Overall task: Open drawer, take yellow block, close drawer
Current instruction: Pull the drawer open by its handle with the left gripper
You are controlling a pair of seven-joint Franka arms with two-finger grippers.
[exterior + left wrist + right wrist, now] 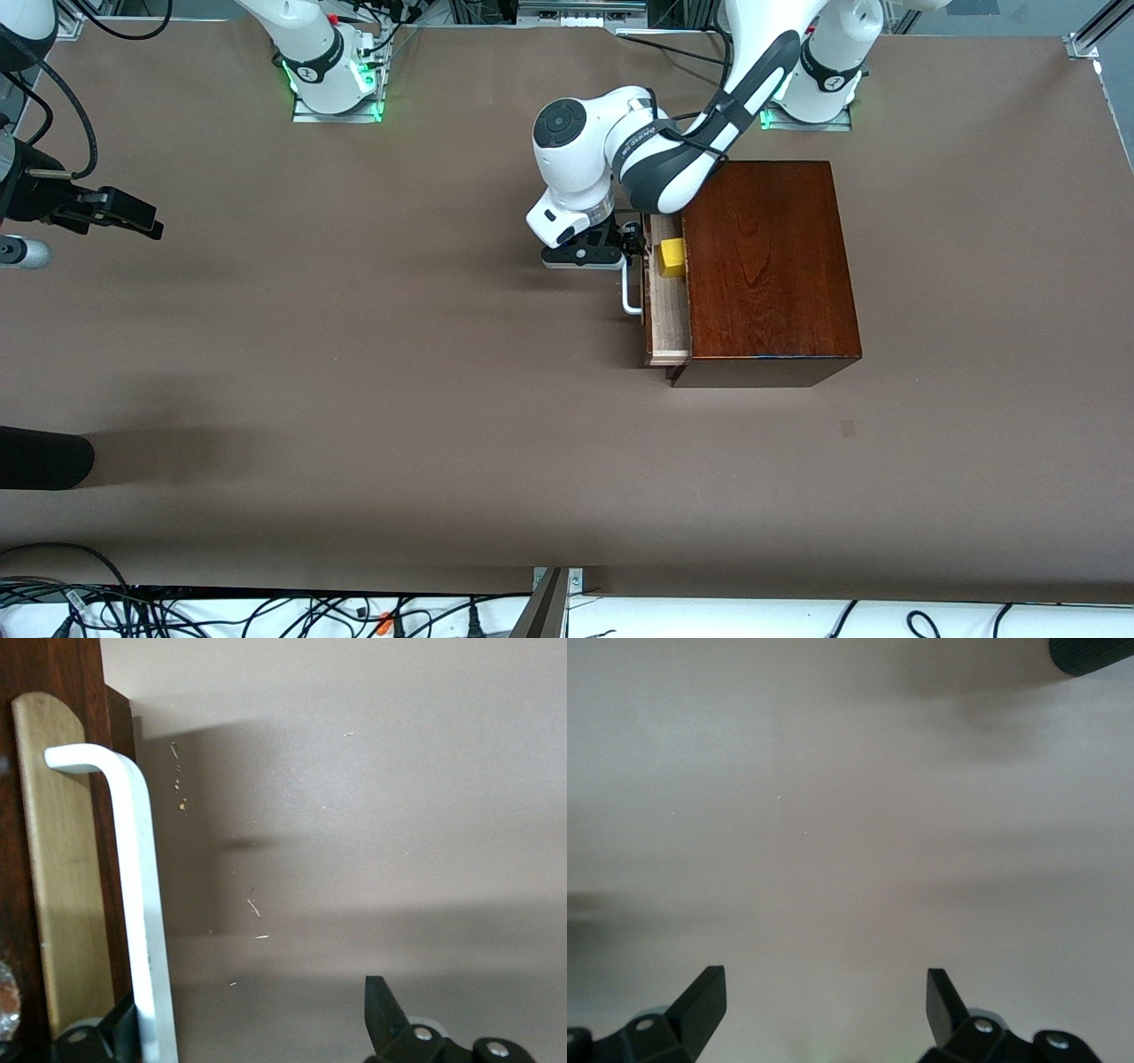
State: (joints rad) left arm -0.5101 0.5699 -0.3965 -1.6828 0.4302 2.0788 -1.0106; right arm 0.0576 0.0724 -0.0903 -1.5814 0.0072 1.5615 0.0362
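Plainly, we see broad bare brown table [354,372] all around the dark reddish-brown wooden box [766,266], with most open room toward the right arm's end. The box's single drawer [666,310], pale inside, stands pulled partly out toward that end, its white U-shaped bar handle [142,904] projecting from the pale wood on the front. The small bright yellow block [672,256] sits in the drawer's exposed strip, just beside the box's edge. We can read no writing or labels. The left arm reaches from its base past the box, elbow bent, wrist pointing down; the left gripper [620,251] is at the handle, its fingers spread, one against the bar. The right gripper [824,1001] waits, fingers wide apart over bare table, well away from the box.
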